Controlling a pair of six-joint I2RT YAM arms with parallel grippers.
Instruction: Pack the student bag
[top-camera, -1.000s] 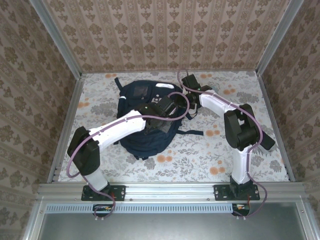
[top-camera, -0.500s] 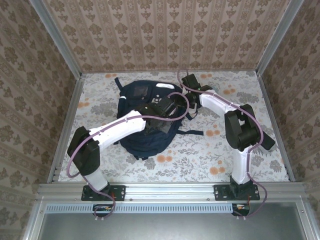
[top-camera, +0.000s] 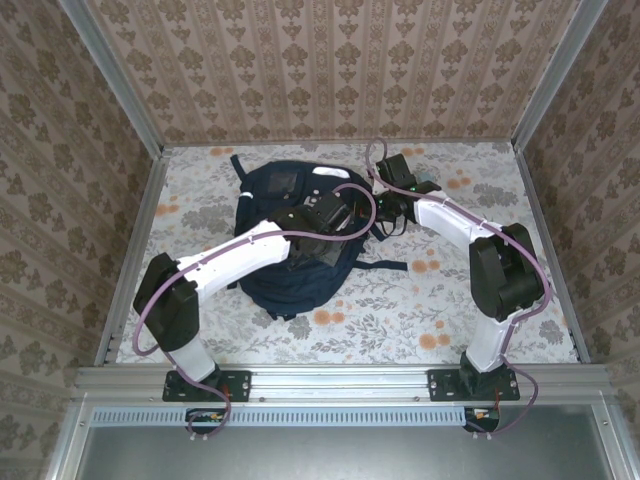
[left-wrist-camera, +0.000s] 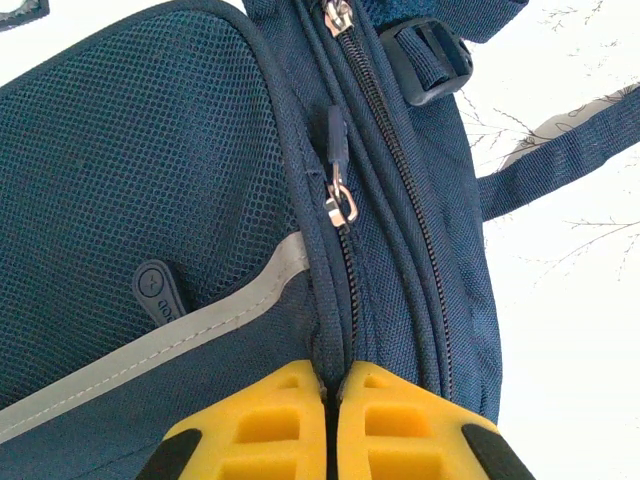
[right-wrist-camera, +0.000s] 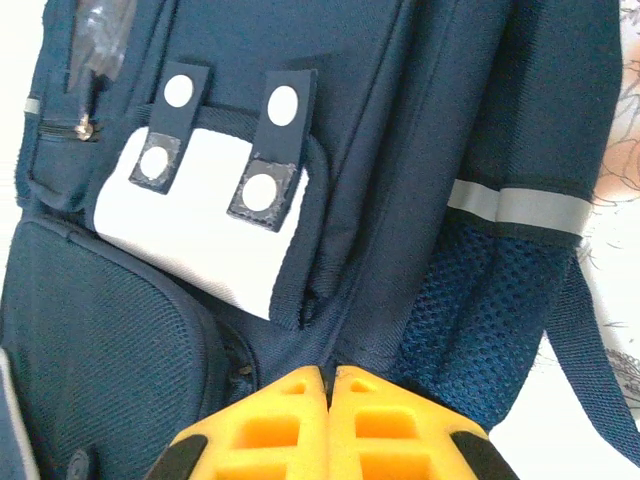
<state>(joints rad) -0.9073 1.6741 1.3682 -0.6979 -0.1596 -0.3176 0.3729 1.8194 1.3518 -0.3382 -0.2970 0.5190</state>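
Note:
The student bag (top-camera: 275, 185) lies flat on the flowered table, dark navy with a grey-white patch. My left gripper (top-camera: 335, 222) rests on the bag's right-hand middle. In the left wrist view its yellow jaws (left-wrist-camera: 331, 385) are shut on a fold of navy fabric beside a closed zipper, below the zipper pull (left-wrist-camera: 338, 200). My right gripper (top-camera: 385, 212) is at the bag's right edge. In the right wrist view it (right-wrist-camera: 328, 375) is shut on a fabric ridge between the white patch (right-wrist-camera: 200, 230) and the mesh side pocket (right-wrist-camera: 480, 310).
Navy straps (top-camera: 385, 265) trail off the bag onto the table to the right. A buckle (left-wrist-camera: 430, 60) sits near the zipper's far end. Patterned walls and metal rails (top-camera: 135, 250) close in the table on three sides.
The right gripper's jaws have closed onto the bag fabric. The right arm's elbow and forearm have swung a little to the right. The left arm has stayed put.

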